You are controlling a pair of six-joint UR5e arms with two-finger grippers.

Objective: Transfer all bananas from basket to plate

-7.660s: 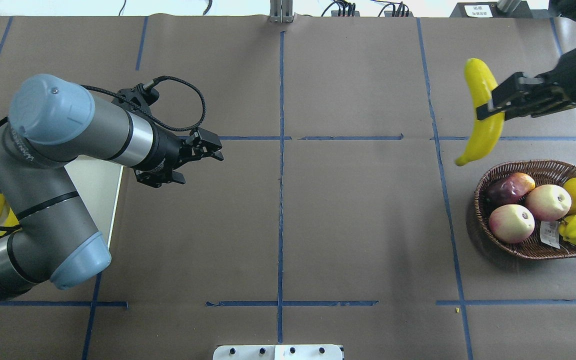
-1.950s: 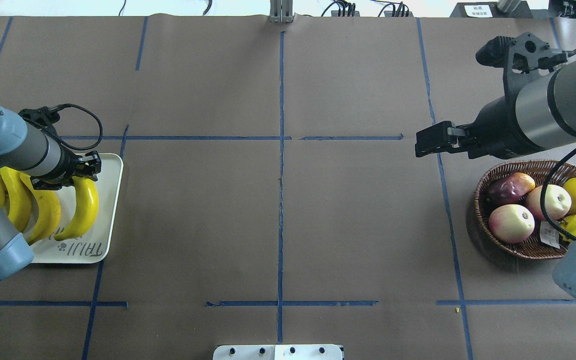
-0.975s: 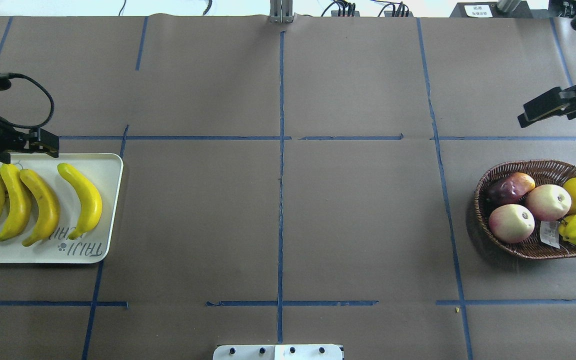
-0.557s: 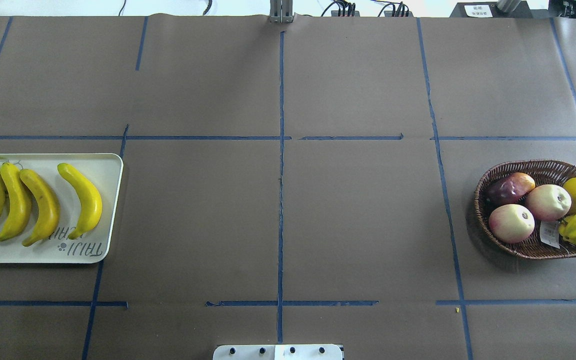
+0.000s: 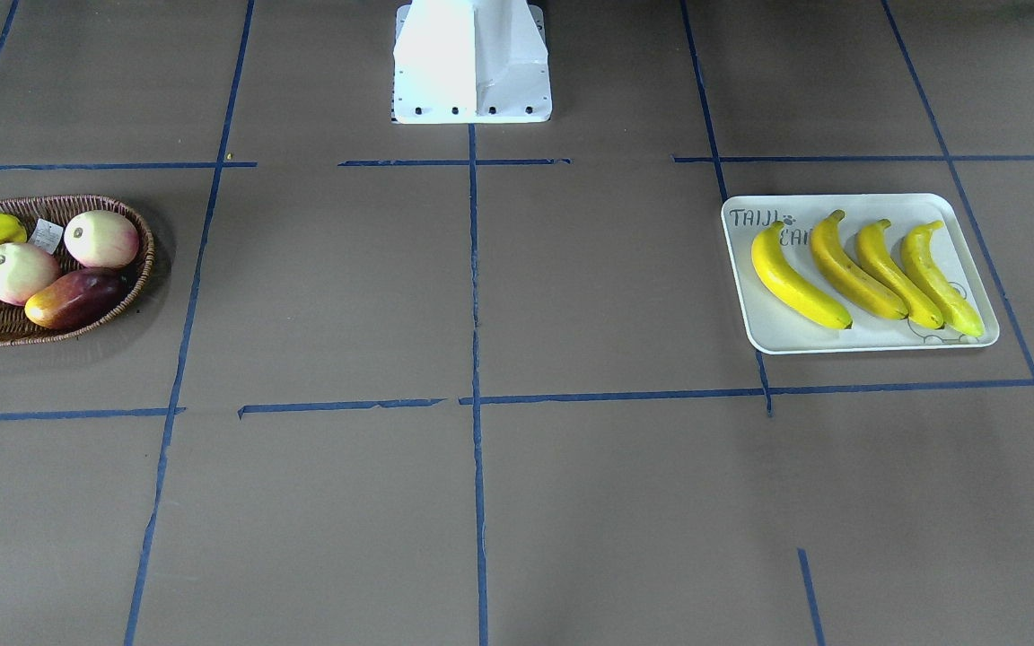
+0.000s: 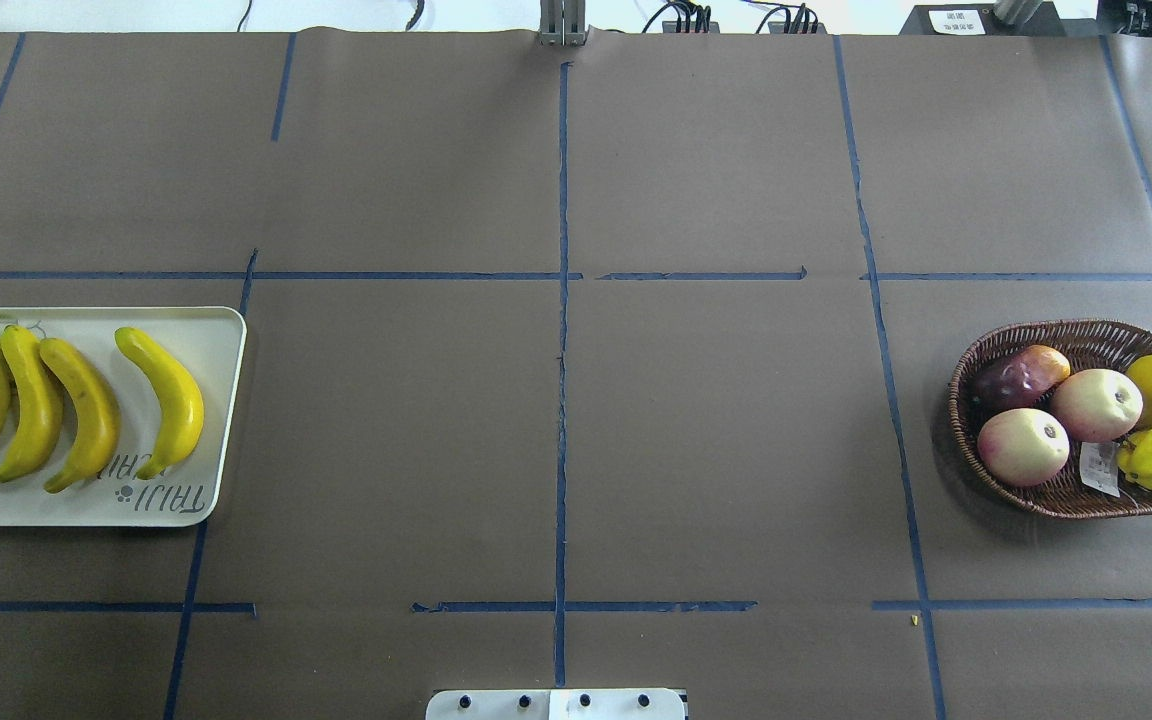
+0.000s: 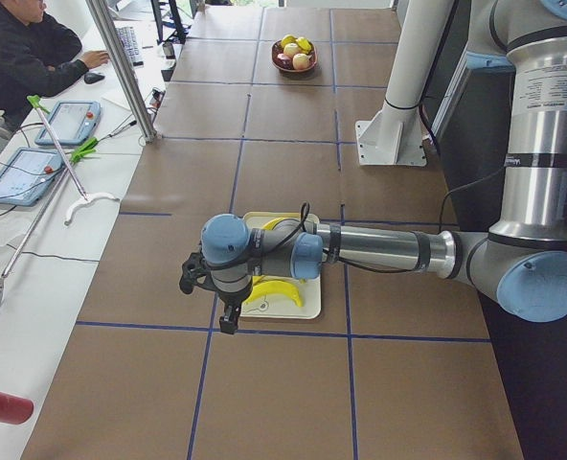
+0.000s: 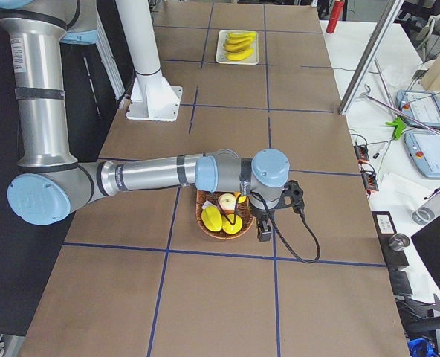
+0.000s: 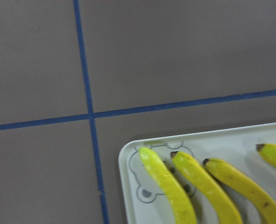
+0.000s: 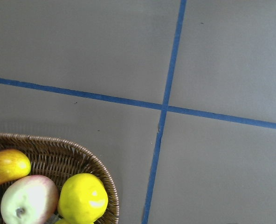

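Note:
Several yellow bananas (image 6: 168, 400) lie side by side on the white plate (image 6: 221, 335) at the table's left end, also seen in the front view as bananas (image 5: 795, 283) on the plate (image 5: 840, 201). The wicker basket (image 6: 966, 365) at the right end holds two pink apples, a dark red fruit and yellow fruits. My left gripper (image 7: 228, 324) hangs above the plate's outer end, and my right gripper (image 8: 264, 232) hangs beside the basket (image 8: 204, 217). Both show only in the side views, so I cannot tell whether they are open or shut.
The robot's white base (image 5: 472, 63) stands at the table's near middle edge. Blue tape lines (image 6: 562, 300) divide the brown table cover. A person sits at a side desk with tablets (image 7: 68, 120) beyond the table's far edge.
Both arms have stayed out of the overhead view since a second ago. The bananas on the plate and the fruit in the basket have not moved.

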